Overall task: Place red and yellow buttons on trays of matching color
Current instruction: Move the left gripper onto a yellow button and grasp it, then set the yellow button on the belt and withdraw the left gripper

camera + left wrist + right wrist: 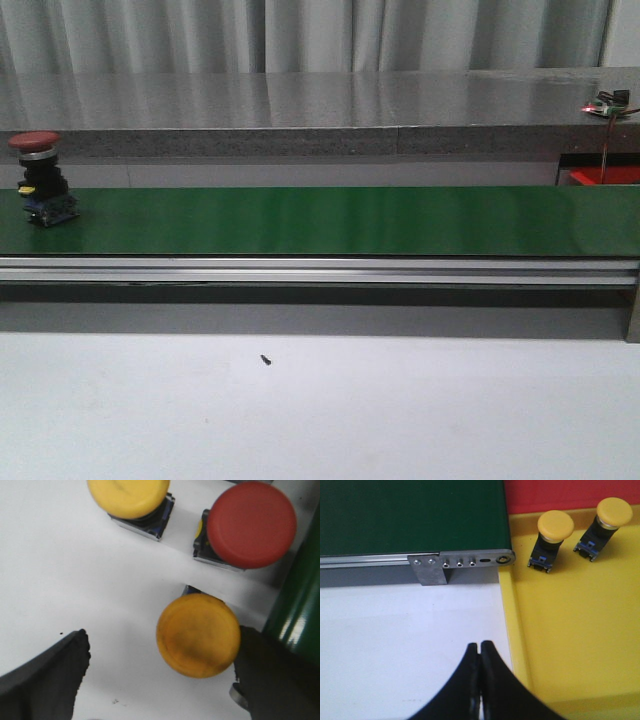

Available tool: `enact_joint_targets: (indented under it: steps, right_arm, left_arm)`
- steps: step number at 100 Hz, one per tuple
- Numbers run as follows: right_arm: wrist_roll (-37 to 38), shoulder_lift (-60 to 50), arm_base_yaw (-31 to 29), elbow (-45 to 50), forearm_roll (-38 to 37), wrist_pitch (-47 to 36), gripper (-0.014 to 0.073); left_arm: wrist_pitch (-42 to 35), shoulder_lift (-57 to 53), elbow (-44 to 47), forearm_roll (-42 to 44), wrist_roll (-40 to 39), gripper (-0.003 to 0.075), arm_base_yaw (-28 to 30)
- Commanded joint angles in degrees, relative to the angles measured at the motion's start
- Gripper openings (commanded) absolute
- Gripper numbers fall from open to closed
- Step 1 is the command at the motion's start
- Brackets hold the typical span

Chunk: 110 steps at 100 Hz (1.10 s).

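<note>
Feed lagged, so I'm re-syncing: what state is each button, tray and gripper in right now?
Red button on belt: upright, far left end.
Table buttons, two yellow, one red: unsorted, loose.
Yellow tray: holds two yellow buttons, upright.
Red tray: contents unseen.
Left gripper: open, empty.
Right gripper: shut, empty.

Glossy belt, brushed metal, smooth plastic

The dark green conveyor belt [330, 220] has a smooth, faintly shiny skin, carried on a satin aluminium rail [300, 270] with a bare metal end bracket [462, 562]. The yellow tray [570, 630] and red tray [570, 492] look like smooth, glossy plastic. The red mushroom button [35, 142] and the yellow buttons [198, 635] have matt plastic caps (one slightly scuffed). The tabletop [320, 410] is matt white.
</note>
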Motion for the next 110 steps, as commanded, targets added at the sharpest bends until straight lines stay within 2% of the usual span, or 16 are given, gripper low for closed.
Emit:
enact_joint_targets:
  steps: [1,15,41,55,82,110]
  right_arm:
    - [-0.4,0.0,-0.1,-1.5,-0.1,-3.3,-0.0068]
    - [-0.4,0.0,-0.1,-1.5,-0.1,-3.3,-0.0068]
    - [-0.4,0.0,-0.1,-1.5,-0.1,-3.3,-0.0068]
    - [-0.4,0.0,-0.1,-1.5,-0.1,-3.3,-0.0068]
    - [-0.4,0.0,-0.1,-1.5,-0.1,-3.3,-0.0068]
    - [-0.4,0.0,-0.1,-1.5,-0.1,-3.3,-0.0068]
  left_arm:
    - [-1.8,-2.4,-1.3,-0.3,-0.5,0.0567,0.0]
    - [-2.7,-2.4,-1.3,-0.3,-0.5,0.0540,0.0]
    - [-4.7,-2.4,-1.3,-0.4,-0.5,0.0274,0.0]
    - [-5.1,-2.4,-1.3,-0.4,-0.5,0.0192,0.0]
    - [-5.2,-2.9,-1.3,-0.4,-0.5,0.0185,0.0]
    - [-3.5,-8.7,-1.3,-0.4,-0.5,0.0185,0.0]
